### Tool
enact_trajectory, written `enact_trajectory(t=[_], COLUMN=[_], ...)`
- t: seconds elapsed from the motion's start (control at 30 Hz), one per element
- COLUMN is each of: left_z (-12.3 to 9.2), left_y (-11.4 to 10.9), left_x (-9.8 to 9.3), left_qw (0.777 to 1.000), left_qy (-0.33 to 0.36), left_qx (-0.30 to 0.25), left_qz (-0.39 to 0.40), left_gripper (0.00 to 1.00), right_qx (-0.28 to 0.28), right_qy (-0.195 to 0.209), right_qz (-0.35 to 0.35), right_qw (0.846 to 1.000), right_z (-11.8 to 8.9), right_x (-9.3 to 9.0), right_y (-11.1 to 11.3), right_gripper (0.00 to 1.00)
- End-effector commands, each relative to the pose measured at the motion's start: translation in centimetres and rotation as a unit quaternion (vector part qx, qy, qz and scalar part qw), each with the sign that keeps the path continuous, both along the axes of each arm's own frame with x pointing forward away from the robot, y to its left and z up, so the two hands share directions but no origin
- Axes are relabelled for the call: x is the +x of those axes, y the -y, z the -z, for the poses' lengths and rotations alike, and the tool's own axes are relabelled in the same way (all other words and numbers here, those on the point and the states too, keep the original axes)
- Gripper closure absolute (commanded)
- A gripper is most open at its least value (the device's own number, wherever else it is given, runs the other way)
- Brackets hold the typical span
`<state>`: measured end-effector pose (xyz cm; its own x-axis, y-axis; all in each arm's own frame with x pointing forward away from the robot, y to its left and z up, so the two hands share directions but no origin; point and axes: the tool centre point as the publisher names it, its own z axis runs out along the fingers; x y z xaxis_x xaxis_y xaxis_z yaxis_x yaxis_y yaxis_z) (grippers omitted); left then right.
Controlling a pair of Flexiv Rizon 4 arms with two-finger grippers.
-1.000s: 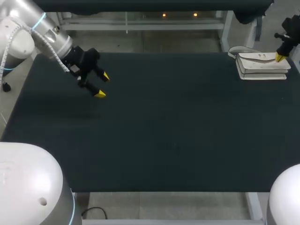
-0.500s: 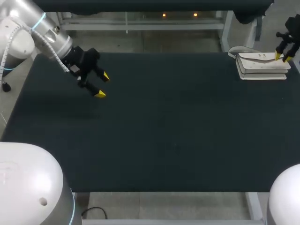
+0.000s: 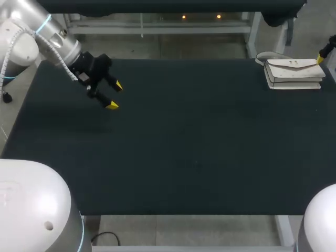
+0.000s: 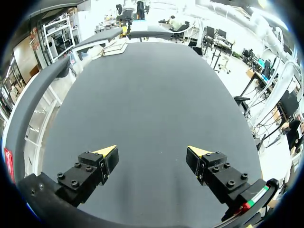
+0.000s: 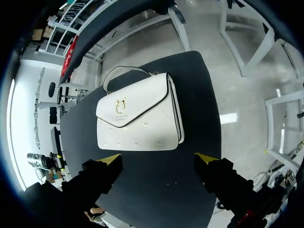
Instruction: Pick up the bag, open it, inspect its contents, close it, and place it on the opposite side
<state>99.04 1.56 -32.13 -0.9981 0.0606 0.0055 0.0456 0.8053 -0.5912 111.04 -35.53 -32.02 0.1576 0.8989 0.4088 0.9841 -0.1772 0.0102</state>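
One white bag [image 3: 293, 73] [image 5: 137, 114] lies flat on the far right corner of the one dark table [image 3: 199, 157], its single flap shut under one gold clasp [image 5: 117, 105], and its one looped strap [image 5: 124, 71] rests on the table just behind the bag. There are two arms, each with one gripper and two yellow tips, four tips in all. The right gripper [image 5: 157, 159] hangs above the bag and a little to its right, its fingers spread wide with nothing between them. In the right wrist view the bag sits ahead of both tips, touching neither. In the head view only one of its fingertips [image 3: 320, 59] shows, just right of the bag's far edge. The left gripper [image 3: 115, 95] [image 4: 152, 152] hovers well apart from the bag, across the table to the bag's left, its fingers likewise wide apart and holding nothing. From the left wrist view the bag [image 4: 115, 47] is a small pale shape far ahead of that gripper, with bare table between them
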Motion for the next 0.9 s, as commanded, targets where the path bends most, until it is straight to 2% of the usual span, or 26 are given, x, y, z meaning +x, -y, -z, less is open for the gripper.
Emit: enact_trajectory(t=[0.03,0.6,0.9], left_z=[0.1,0.1,0.1], left_y=[0.0,0.0,0.0], left_x=[0.0,0.0,0.0], left_qw=[1.0,1.0,1.0], left_qy=[0.001,0.001,0.001], left_qx=[-0.001,-0.001,-0.001], left_qz=[0.0,0.0,0.0], left_gripper=[0.0,0.0,0.0], right_qx=[0.043,0.074,0.097], right_qy=[-0.028,-0.05,-0.049], right_qz=[-0.011,-0.008,-0.003], right_qw=[0.999,0.996,0.994], right_z=[1.1,4.0,4.7], right_x=[1.8,3.7,4.5], right_y=[1.1,1.3,1.5], right_gripper=[0.0,0.0,0.0])
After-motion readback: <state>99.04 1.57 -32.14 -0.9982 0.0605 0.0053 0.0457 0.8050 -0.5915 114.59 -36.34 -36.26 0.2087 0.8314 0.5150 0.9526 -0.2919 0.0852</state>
